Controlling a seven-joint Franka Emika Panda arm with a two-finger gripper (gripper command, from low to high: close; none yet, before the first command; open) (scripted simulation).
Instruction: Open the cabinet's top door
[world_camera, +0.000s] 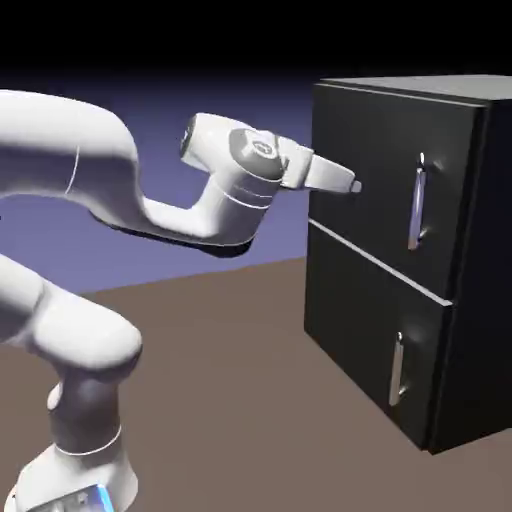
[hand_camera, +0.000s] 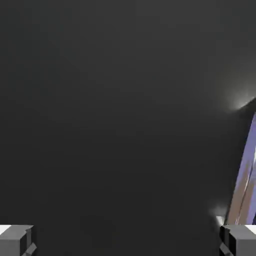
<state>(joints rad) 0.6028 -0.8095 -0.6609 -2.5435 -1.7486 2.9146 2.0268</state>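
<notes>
Gripper (world_camera: 352, 185) fully spread, empty, levelled at top door (world_camera: 375, 180), short of handle (world_camera: 416, 205) for side approach.

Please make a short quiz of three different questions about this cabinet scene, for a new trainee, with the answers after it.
1. True or false: the fingers are closed around the handle of the top door.
2. Multiple choice: in the hand view, where does the silver handle show? A) in the middle, between the fingers; B) at the right edge, above the right finger; C) at the left edge.
3. Fill in: both doors of the cabinet are ____ (open or shut).

Key:
1. False. The gripper is open and holds nothing; in the exterior view it is left of the handle, apart from it.
2. B
3. shut
</notes>
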